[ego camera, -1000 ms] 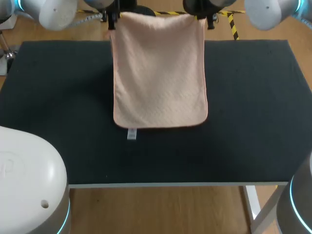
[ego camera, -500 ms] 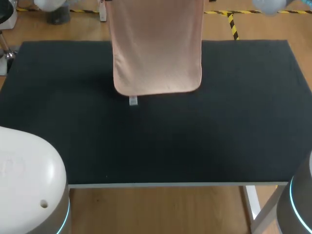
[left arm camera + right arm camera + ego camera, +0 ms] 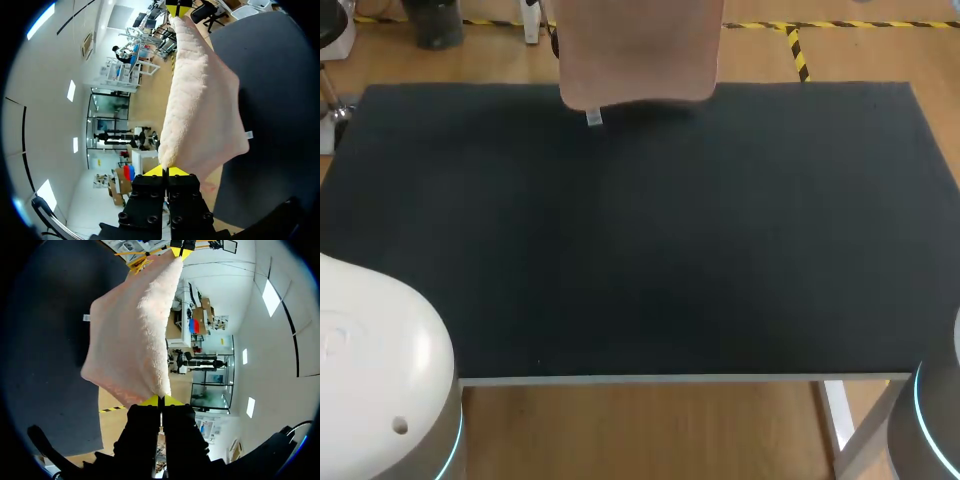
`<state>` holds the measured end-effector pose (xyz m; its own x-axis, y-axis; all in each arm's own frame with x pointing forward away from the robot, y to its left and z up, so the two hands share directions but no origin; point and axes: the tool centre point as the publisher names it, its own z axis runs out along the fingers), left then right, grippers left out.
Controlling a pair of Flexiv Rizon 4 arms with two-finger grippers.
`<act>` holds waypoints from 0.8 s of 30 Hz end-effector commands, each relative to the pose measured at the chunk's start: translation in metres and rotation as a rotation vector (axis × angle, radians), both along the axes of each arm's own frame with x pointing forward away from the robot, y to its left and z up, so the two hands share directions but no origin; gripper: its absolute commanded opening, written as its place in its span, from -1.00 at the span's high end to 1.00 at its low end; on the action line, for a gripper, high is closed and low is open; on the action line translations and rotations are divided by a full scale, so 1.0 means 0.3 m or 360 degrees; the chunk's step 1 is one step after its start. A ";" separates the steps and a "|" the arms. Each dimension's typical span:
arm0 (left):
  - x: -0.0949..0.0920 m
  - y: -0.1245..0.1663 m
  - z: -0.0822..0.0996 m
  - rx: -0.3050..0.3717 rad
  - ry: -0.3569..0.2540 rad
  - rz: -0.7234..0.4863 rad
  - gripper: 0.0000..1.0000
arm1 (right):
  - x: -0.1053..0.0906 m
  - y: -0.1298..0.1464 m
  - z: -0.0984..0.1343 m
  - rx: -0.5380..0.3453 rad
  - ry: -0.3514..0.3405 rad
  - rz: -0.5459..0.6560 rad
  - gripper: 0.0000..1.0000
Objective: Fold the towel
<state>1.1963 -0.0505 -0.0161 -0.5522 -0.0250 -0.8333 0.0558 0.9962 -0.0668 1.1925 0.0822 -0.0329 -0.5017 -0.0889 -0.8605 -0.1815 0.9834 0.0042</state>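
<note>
The pink towel (image 3: 638, 50) hangs above the far edge of the black table (image 3: 640, 230), its lower hem and small white tag (image 3: 594, 118) just over the tabletop. Both grippers are above the head view's frame. In the left wrist view my left gripper (image 3: 165, 171) is shut on one top corner of the towel (image 3: 200, 105), and my other arm's yellow tips (image 3: 178, 9) pinch the far corner. In the right wrist view my right gripper (image 3: 160, 401) is shut on the other corner of the towel (image 3: 130, 335), which stretches taut to my left arm's tips (image 3: 178, 251).
My arms' white bases stand at the near left (image 3: 380, 380) and near right (image 3: 930, 420) corners. Yellow-black tape (image 3: 798, 50) marks the floor beyond the table's far edge.
Both grippers have lifted the towel up and away from me, out of the head view's top. Its hem rose from mid-table to the far edge.
</note>
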 end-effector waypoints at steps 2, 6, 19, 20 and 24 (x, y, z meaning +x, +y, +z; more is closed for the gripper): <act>-0.075 0.003 -0.072 -0.0019 0.0064 -0.0016 1.00 | -0.056 -0.014 -0.065 -0.0026 0.0072 0.0024 1.00; -0.179 0.013 -0.184 -0.0044 0.0167 0.0016 1.00 | -0.122 -0.031 -0.161 -0.0051 0.0178 0.0034 1.00; -0.524 0.044 -0.321 -0.0115 0.0308 0.0059 1.00 | -0.393 -0.042 -0.313 -0.0007 0.0367 0.0090 1.00; -0.545 0.042 -0.325 -0.0115 0.0309 0.0061 1.00 | -0.411 -0.040 -0.322 0.0010 0.0387 0.0098 1.00; -0.611 0.035 -0.365 -0.0135 0.0358 0.0056 1.00 | -0.467 -0.027 -0.365 0.0018 0.0431 0.0107 1.00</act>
